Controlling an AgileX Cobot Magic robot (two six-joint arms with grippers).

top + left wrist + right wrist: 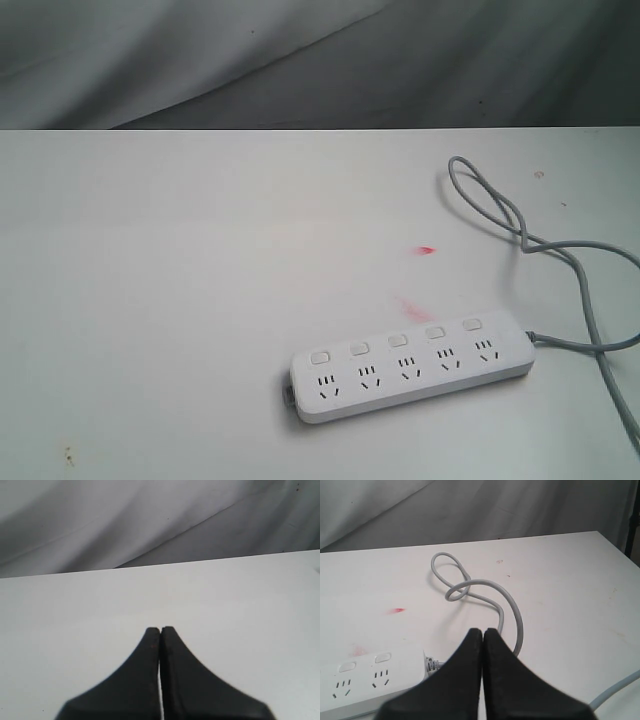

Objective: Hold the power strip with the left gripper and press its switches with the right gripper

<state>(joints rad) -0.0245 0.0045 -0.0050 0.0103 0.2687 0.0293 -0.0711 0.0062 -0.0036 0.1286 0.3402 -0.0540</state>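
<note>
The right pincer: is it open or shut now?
Shut. The right pincer shows its two black fingers pressed together with no gap, and nothing is held between them.

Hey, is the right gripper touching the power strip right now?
Apart. The exterior view shows the whole power strip with no gripper near it; the right gripper appears only in its wrist view, shut.

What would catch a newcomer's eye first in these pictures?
The white power strip lying slanted on the white table, lower right in the exterior view, its grey cord looping behind it. Then a small red smear just beyond the strip. The left gripper and right gripper are shut, holding nothing.
</note>
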